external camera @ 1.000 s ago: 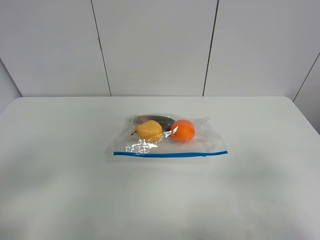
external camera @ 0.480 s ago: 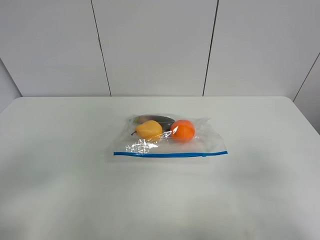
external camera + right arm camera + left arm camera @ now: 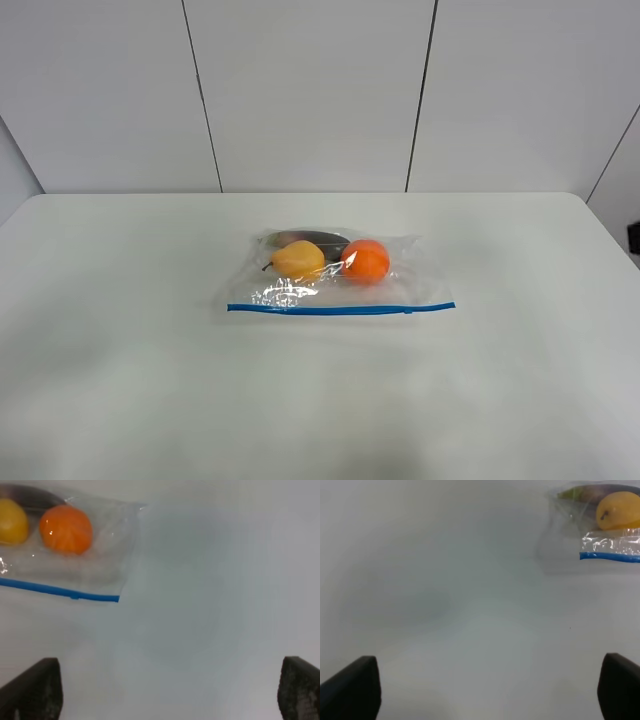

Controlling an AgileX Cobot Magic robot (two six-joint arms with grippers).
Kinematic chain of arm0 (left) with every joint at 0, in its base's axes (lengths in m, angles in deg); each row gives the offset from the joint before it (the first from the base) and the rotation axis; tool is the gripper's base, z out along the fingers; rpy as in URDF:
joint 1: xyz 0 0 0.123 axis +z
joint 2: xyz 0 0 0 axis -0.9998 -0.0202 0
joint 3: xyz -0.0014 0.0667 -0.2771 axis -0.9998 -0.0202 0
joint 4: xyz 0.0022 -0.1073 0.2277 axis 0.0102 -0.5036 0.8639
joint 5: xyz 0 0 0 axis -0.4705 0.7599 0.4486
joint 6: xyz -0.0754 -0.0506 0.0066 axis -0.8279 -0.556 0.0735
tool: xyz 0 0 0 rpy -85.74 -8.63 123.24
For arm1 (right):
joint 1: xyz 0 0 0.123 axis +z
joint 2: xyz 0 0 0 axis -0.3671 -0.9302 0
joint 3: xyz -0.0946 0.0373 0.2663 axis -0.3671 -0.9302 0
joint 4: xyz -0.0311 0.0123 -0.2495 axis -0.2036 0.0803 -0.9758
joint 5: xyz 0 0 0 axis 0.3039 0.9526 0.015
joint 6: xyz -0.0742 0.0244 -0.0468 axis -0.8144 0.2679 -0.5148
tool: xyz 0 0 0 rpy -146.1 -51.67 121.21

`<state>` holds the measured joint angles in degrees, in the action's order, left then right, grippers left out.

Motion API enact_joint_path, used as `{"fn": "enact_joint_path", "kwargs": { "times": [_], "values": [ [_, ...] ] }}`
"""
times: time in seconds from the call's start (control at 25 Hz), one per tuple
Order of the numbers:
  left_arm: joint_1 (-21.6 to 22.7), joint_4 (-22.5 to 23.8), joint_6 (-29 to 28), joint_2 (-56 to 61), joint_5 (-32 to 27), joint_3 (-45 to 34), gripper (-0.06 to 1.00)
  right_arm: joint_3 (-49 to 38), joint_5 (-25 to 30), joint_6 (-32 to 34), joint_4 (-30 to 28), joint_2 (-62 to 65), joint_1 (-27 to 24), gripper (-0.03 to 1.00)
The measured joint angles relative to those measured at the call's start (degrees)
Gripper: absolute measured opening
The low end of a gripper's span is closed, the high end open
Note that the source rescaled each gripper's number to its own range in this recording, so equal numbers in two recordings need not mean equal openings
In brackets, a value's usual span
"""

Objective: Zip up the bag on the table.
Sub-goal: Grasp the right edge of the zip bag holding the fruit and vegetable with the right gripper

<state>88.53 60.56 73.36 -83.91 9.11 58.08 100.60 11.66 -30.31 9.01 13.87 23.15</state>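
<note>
The table bears the bag, a pear and orange inside.

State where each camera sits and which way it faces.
Exterior high: mounted high, looking down across the table at the bag; no arm clearly shows.
Left wrist: above the table, sees the bag's pear end; left gripper fingers apart.
Right wrist: sees the orange end; right gripper fingers apart.
Shared: both wrist views show the pear.

Left tool and right tool hover empty — jaws spread wide.
</note>
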Motion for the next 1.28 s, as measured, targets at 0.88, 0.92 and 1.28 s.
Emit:
{"fn": "enact_joint_path", "kwargs": {
  "times": [0.88, 0.92, 1.28],
  "values": [
    [0.0, 0.0, 0.0, 0.0, 0.0, 0.0, 1.0, 15.1, 4.0, -12.1, 28.2, -57.4, -6.0, 0.96],
    [0.0, 0.0, 0.0, 0.0, 0.0, 0.0, 1.0, 15.1, 5.0, -13.8, 30.6, -58.7, -7.3, 0.95],
    [0.0, 0.0, 0.0, 0.0, 0.0, 0.0, 1.0, 15.2, 8.0, -22.1, 39.9, -67.2, -9.6, 0.86]
  ]
}}
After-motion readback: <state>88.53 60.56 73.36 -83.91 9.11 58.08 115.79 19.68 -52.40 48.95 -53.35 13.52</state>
